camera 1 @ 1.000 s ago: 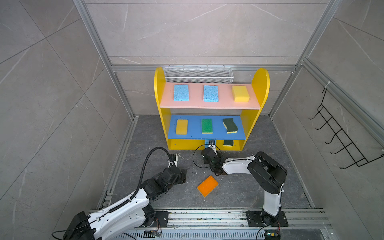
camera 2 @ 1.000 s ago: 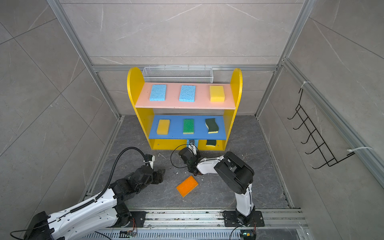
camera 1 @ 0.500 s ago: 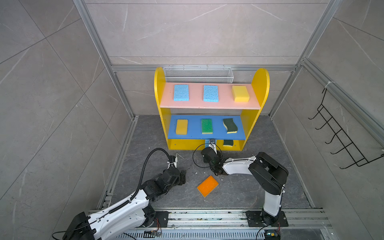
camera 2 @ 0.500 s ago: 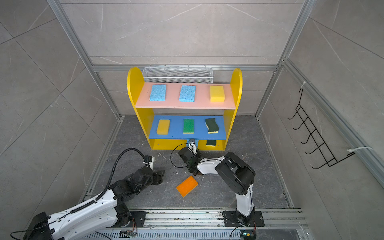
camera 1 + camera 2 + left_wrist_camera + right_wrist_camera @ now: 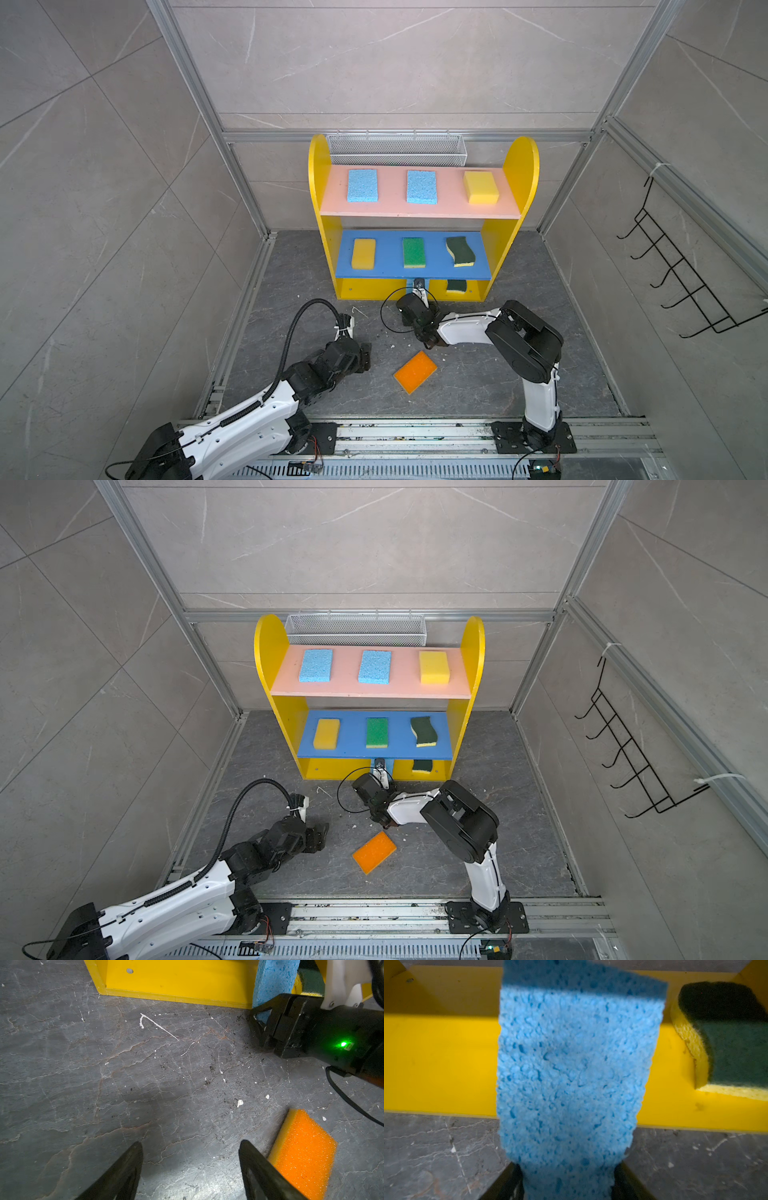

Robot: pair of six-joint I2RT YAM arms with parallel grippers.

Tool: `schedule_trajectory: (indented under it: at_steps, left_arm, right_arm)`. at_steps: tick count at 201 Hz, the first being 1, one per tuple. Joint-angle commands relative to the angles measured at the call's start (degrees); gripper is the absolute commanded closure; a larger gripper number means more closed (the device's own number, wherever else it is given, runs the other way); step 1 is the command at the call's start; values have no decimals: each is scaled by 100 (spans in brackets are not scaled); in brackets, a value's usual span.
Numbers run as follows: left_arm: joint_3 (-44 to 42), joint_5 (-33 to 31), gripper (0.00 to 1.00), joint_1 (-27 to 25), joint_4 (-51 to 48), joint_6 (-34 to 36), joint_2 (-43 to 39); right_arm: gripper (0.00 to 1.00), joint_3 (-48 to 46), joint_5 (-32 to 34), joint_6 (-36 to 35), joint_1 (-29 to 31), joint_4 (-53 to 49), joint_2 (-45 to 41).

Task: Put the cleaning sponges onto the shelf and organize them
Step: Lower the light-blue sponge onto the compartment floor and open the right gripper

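1 blue sponge [image 5: 571, 1074] sits between right fingers [image 5: 506, 1187] (perhaps gripped).

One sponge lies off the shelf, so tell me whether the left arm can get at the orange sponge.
Probably yes. The orange sponge lies flat on bare floor beside the open jaws of the left arm, nothing between them. The right arm is low at the shelf with a blue sponge.

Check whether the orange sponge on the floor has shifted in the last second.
No. The orange sponge lies at the same spot and angle relative to the shelf front.
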Motion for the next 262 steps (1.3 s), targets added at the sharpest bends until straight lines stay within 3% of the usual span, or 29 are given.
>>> schedule_trajectory:
  at_steps: [1, 112, 262]
  left_arm:
    - [-21, -51, 24, 45, 171, -29, -79]
    - [-76, 59, 25, 45, 345, -175, 128]
    - [-126, 148, 25, 45, 234, -391, -9]
  right_arm:
    - [33, 186, 18, 9, 29, -242, 95]
    - [21, 99, 192, -157, 29, -402, -246]
    - [15, -34, 305, -443, 163, -542, -705]
